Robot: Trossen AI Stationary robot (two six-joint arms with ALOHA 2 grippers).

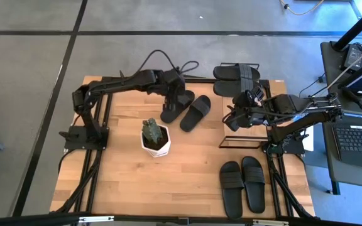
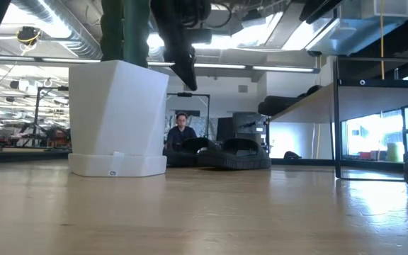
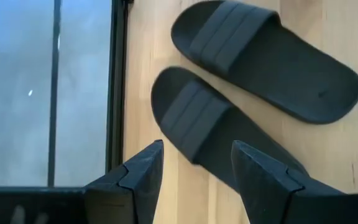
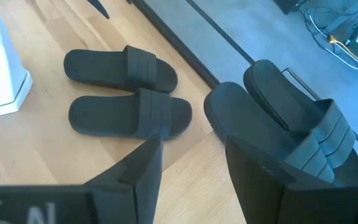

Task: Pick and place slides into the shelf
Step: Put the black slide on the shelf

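Two black slides [image 1: 171,112] [image 1: 195,113] lie soles down on the table at its far middle. My left gripper [image 3: 194,152] hovers open above the left one [image 3: 210,124], tilted downward, clear of it. The shelf [image 1: 247,135] stands at the right, and a pair of slides [image 1: 237,74] lies on its top board at the far end. My right gripper [image 1: 231,116] hangs open over the shelf, next to that pair [image 4: 278,124], touching nothing. Another pair [image 1: 242,185] lies at the near right.
A white pot with a cactus [image 1: 156,138] stands mid-table, just near of the two far slides. Bare tabletop stretches across the near left. A person [image 2: 181,131] sits in the room beyond the table's far edge.
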